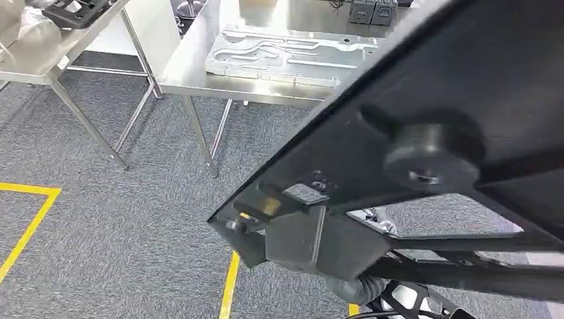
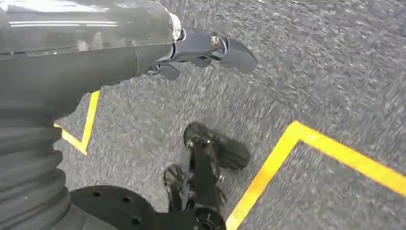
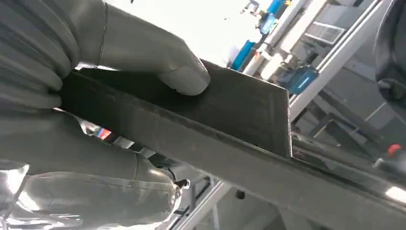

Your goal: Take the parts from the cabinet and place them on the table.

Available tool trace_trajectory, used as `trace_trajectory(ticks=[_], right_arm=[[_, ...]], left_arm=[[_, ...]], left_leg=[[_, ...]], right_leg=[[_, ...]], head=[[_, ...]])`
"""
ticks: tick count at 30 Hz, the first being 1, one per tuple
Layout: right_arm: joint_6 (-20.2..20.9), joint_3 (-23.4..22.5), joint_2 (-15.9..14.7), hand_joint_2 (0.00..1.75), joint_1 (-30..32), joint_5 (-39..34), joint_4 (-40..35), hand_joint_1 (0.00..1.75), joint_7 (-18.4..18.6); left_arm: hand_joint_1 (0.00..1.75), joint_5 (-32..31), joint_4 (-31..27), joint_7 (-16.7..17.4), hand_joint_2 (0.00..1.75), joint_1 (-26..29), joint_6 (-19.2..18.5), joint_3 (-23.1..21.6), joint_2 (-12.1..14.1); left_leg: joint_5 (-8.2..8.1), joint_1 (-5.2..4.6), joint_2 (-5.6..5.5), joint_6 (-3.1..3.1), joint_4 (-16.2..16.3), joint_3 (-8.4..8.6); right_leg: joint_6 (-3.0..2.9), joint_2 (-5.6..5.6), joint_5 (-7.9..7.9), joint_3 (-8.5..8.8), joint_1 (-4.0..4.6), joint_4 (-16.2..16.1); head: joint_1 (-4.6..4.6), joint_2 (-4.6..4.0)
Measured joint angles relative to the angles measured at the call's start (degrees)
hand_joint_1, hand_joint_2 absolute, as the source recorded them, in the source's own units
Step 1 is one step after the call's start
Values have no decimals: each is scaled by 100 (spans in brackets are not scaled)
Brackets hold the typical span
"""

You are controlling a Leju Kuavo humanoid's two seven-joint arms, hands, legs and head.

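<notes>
A large black metal part (image 1: 432,100) with a round rubber foot hangs tilted close in front of my head camera and covers the right half of that view. In the right wrist view my right hand (image 3: 110,52) grips the edge of this black part (image 3: 230,120), with the thumb (image 3: 182,76) pressed on its flat face. My left hand (image 2: 201,48) hangs over the grey carpet with its fingers apart and nothing in it. The steel table (image 1: 193,73) stands ahead.
A silver machined plate (image 1: 286,53) lies on the steel table. A second steel table (image 1: 40,60) at the far left carries a black part (image 1: 73,10). Yellow tape lines (image 1: 30,226) mark the grey carpet, and one yellow tape corner (image 2: 306,139) lies below my left hand.
</notes>
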Motion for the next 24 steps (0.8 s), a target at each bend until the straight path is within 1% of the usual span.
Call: trace_trajectory(ticks=[1, 2, 3, 4, 5, 6, 7, 8, 9, 10, 11, 12, 13, 14, 15, 16, 17, 18, 19, 20, 21, 22, 23, 24], right_arm=[[-26, 0, -22, 175, 0, -31, 0, 171, 0], [-61, 0, -46, 175, -4, -75, 0, 171, -2], [-70, 0, -72, 175, -8, -140, 0, 171, -2], [-72, 0, -103, 175, -17, -199, 2, 171, -5], [-74, -2, -138, 175, -14, -265, 7, 171, -5], [-83, -2, -162, 175, -37, -332, 7, 171, -5], [-101, -7, -186, 175, -53, -378, 2, 171, -7], [-112, -11, -204, 175, -62, -411, 2, 171, -7], [-125, -11, -214, 175, -62, -422, 2, 171, -7], [-142, -11, -227, 175, -55, -433, -11, 171, -7], [-155, -11, -239, 175, -69, -442, -20, 171, -7], [-164, -11, -245, 175, -76, -446, -28, 171, -7], [-173, -9, -254, 175, -67, -446, -28, 171, -7], [-182, -9, -273, 175, -65, -450, -28, 171, -7], [-188, -9, -291, 175, -62, -459, -28, 171, -7], [-201, -9, -311, 175, -60, -470, -31, 171, -7], [-219, -9, -324, 175, -58, -475, -33, 171, -7], [-241, -9, -335, 175, -58, -474, -42, 171, -7], [-256, -9, -346, 175, -58, -477, -52, 171, -7], [-267, -11, -361, 175, -58, -479, -61, 171, -7], [-273, -11, -374, 175, -36, -479, -65, 171, -7], [-289, -11, -389, 175, -38, -485, -88, 171, -7], [-306, -15, -405, 175, -31, -490, -103, 171, -7], [-324, -20, -429, 175, -28, -494, -129, 171, -7]], left_arm=[[0, 2, 0, 13, 175, 7, 2, 0, 2], [0, 7, 0, 26, 175, 10, 2, 2, 0], [0, 4, 0, 26, 175, 12, 2, 0, 0], [0, 4, 0, 26, 175, 13, 2, 0, 0], [0, 4, 0, 26, 175, 12, 7, 0, -4], [0, 7, 0, 22, 175, 0, 9, 0, -4], [0, 9, 0, 22, 175, -1, 15, 0, 0], [0, 15, 0, 22, 175, 6, 15, 0, 0], [0, 20, 0, 22, 175, 4, 17, 0, 0], [0, 26, -2, 22, 175, -3, 20, 0, 15], [0, 26, -2, 16, 175, -11, 22, 0, 13], [0, 26, -2, 13, 175, -14, 20, 0, 13], [0, 26, -2, 13, 175, -10, 20, 0, 13], [0, 24, -2, 11, 175, 6, 20, 0, 15], [0, 24, -2, 11, 175, 23, 20, 0, 15], [0, 24, -2, 4, 175, 35, 20, 0, 15], [0, 17, -2, 4, 175, 38, 17, 0, 17], [0, -2, -2, 2, 175, 37, 18, 0, 20], [0, -2, -2, -6, 175, 42, 17, 0, 24], [0, -4, -2, -9, 175, 61, 15, 0, 28], [0, -13, 0, -11, 175, 58, 13, 0, 30], [0, -13, -2, -20, 175, 49, 13, -2, 31], [0, -18, -2, -22, 175, 55, 13, -2, 31], [0, -20, -2, -28, 175, 48, 11, -2, 31]], left_leg=[[-48, 2, -1, -9, 0, 56], [-98, 3, 7, -21, 0, 127], [-158, 5, 8, -35, -1, 216], [-216, 5, 10, -55, -7, 284], [-260, -3, 24, -89, 6, 352], [-283, -14, 22, -129, -27, 332], [-303, -14, 45, -166, -78, 337], [-257, -16, 64, -211, -16, 379], [-234, -22, 66, -245, 21, 402], [-229, -3, 62, -270, 201, 311], [-203, 2, 53, -269, 536, 141], [-291, 14, 50, -292, 991, -141], [-478, 25, 51, -317, 1366, -403], [-742, 29, 51, -338, 1683, -654], [-890, 29, 52, -359, 1801, -807], [-895, 30, 52, -358, 1709, -862], [-733, 30, 50, -335, 1416, -822], [-438, 30, 46, -307, 1004, -717], [-17, 30, 27, -271, 517, -585], [434, 26, -31, -261, 154, -551], [270, -15, -18, -244, 164, -540], [313, -26, -20, -198, 163, -492], [319, -18, -13, -155, 138, -492], [295, -24, -4, -116, 137, -444]], right_leg=[[-5, -14, 160, -31, -7, -139], [-27, -31, 409, 53, -8, -477], [-47, -58, 741, 226, -3, -980], [-90, -111, 1096, 381, 9, -1454], [-126, -163, 1193, 385, 44, -1608], [-167, -155, 1104, 389, 74, -1673], [-213, -128, 1179, 400, 87, -1681], [-244, -83, 1159, 426, 65, -1708], [-284, -61, 1141, 491, 55, -1732], [-313, -50, 1133, 570, 35, -1789], [-358, -48, 1101, 629, 36, -1804], [-384, -39, 1060, 667, 36, -1804], [-392, -19, 1019, 706, 40, -1804], [-394, 8, 966, 758, 45, -1804], [-391, 39, 922, 815, 46, -1804], [-384, 68, 869, 884, 46, -1804], [-371, 97, 813, 967, 45, -1804], [-359, 115, 756, 1050, 45, -1804], [-343, 126, 692, 1134, 45, -1804], [-319, 141, 640, 1152, 50, -1798], [-276, 189, 603, 1179, 59, -1790], [-234, 194, 550, 1173, 57, -1797], [-197, 200, 566, 1208, 57, -1735], [-171, 197, 556, 1239, 62, -1748]], head=[[2, 0], [2, 0], [2, 0], [2, 0], [0, 0], [13, 0], [11, 0], [9, 0], [11, 0], [11, 0], [7, 0], [9, 0], [6, 0], [4, 0], [7, 0], [7, 0], [7, 0], [7, 0], [7, 0], [7, 0], [6, 0], [7, 0], [9, 0], [7, 0]])
